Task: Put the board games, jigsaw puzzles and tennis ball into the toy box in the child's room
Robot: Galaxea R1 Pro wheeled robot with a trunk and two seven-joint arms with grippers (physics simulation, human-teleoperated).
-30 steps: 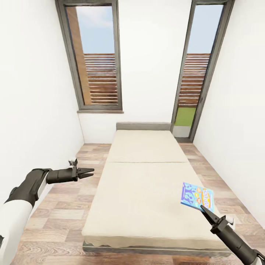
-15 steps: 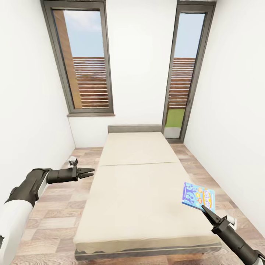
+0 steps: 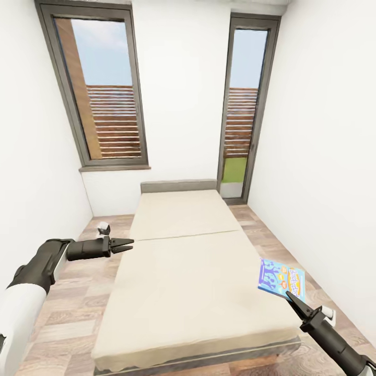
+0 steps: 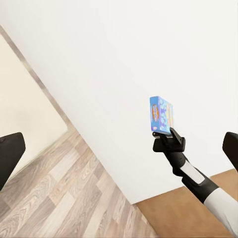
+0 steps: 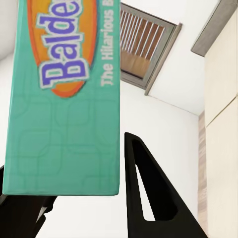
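- At the left, our left gripper (image 3: 123, 244) hung over the wood floor (image 3: 78, 308) beside the bed (image 3: 188, 282), its fingers wide open and holding nothing.
- The beige mattress lay bare between our arms.
- At the right, our right gripper (image 3: 290, 299) was clamped on the small blue board game (image 3: 280, 278), holding it upright in the air above the bed's right edge.

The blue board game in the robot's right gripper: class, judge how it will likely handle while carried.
The blue board game looks like a flat, rigid box, so it probably won't flop. The right gripper pinches only its lower edge, so it may pivot or slip. Its print looks smooth, possibly slippery.
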